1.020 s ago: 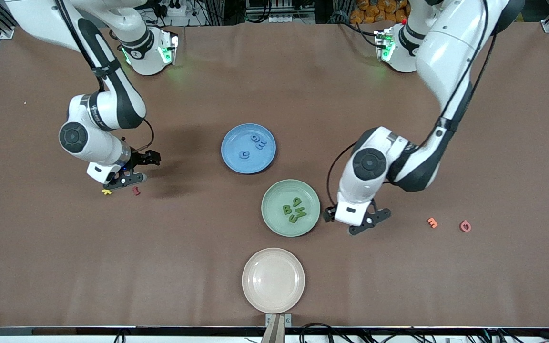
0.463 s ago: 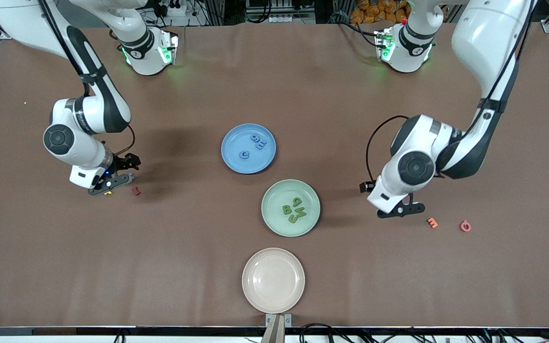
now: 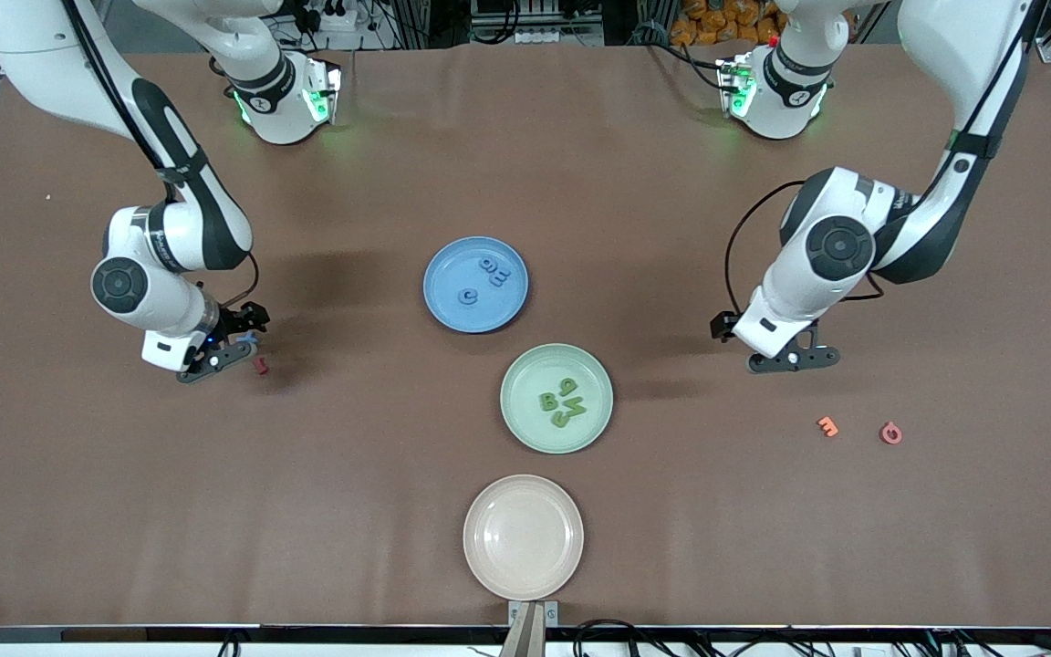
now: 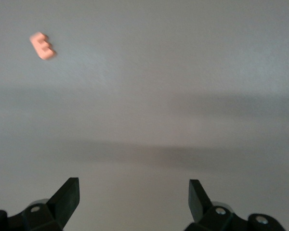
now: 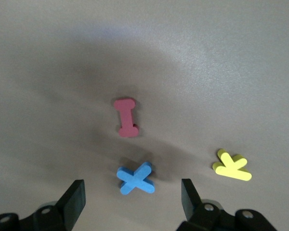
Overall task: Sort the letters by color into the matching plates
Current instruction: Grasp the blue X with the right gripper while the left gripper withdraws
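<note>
Three blue letters (image 3: 486, 276) are lying in the blue plate (image 3: 446, 299) at mid-table; four green letters (image 3: 562, 402) are sitting in the green plate (image 3: 524, 424), nearer the front camera; sorting is looking nearly done. One blue X (image 5: 135, 178) is remaining on the cloth at the right arm's end, between a red I (image 5: 126, 117) and a yellow letter (image 5: 232, 165); the right gripper (image 5: 130, 199) is hanging over it, fingers spread either side. The left gripper (image 4: 134, 200) is moving over bare cloth, spread and empty, an orange E (image 4: 42, 45) nearby.
</note>
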Controlling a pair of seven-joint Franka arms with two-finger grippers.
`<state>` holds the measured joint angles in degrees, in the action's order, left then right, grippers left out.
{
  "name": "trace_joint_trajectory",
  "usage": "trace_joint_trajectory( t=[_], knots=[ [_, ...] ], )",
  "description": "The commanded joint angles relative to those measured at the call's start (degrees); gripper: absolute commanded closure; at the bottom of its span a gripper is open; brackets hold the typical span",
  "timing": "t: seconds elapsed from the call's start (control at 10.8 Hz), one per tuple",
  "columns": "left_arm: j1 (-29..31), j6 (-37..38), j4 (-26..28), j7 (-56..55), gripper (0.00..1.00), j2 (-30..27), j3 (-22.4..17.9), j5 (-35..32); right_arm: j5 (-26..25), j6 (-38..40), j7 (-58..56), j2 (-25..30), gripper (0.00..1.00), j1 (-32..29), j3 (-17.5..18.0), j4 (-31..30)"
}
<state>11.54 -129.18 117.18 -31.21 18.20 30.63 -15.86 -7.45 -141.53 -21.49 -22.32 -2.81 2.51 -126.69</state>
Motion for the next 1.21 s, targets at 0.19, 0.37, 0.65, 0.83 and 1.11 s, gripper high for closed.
trace_joint_trajectory(
  t=[0.19, 0.37, 0.65, 0.83, 1.11],
  knots=[
    [3.9, 12.9, -8.4, 13.1, 0.0, -4.8, 1.5, 4.9, -0.7, -0.4, -8.5, -1.4, 0.21, -0.9, 0.4, 0.8],
    [4.3, 20.3, -15.7, 14.4, 0.0, -4.8, 1.5, 6.0, -0.7, -0.6, -8.6, -1.6, 0.21, -0.9, 0.4, 0.7],
    [4.5, 26.9, -24.5, 14.0, 0.0, -5.3, 1.4, 8.3, -0.7, -0.9, -8.7, -1.9, 0.23, -0.9, 0.4, 0.2],
    [5.9, 28.4, -29.9, 14.2, 0.0, -5.5, 1.4, 10.3, -0.7, -1.0, -9.0, -1.9, 0.24, -0.9, 0.1, -0.4],
    [5.9, 31.9, -33.4, 14.9, 0.0, -5.4, 1.3, 10.0, -0.7, -2.9, -9.0, -1.9, 0.33, -0.9, 0.0, -1.1]
  ],
)
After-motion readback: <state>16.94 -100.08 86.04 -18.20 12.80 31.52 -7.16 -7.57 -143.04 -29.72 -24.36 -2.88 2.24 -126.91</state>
